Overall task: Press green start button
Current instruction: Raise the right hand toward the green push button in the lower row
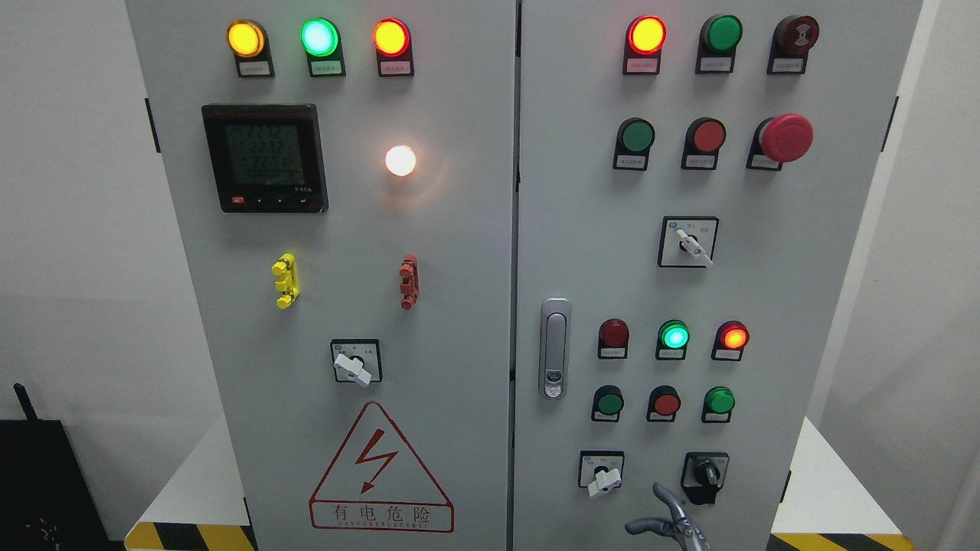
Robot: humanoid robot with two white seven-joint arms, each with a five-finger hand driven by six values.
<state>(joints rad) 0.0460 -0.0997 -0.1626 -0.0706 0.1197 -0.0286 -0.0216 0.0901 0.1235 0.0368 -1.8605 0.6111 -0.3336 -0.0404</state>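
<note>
Showing grey control cabinet (459, 252); green start button (609, 402) low on right door, left of red button (665, 403). Hand (674, 520) at bottom edge below, apart from it, grey fingers (664, 496) loosely spread, holding nothing; side indeterminable.

Cabinet (475, 306): two doors, seam running 12 to 6 through the centre.
Left door: three lamps (318, 38) in a row at 11; meter (265, 158) below them; single lamp (400, 161) at its 3 o'clock; rotary switch (355, 363) lower; warning sign (380, 471) at 6.
Right door: latch handle (555, 348) beside the seam; mushroom button (786, 138) at 1; selector (688, 242) below; button rows (664, 403) toward 5.
Hand (674, 520), apparently the right, at the bottom edge, under the two lowest switches.
</note>
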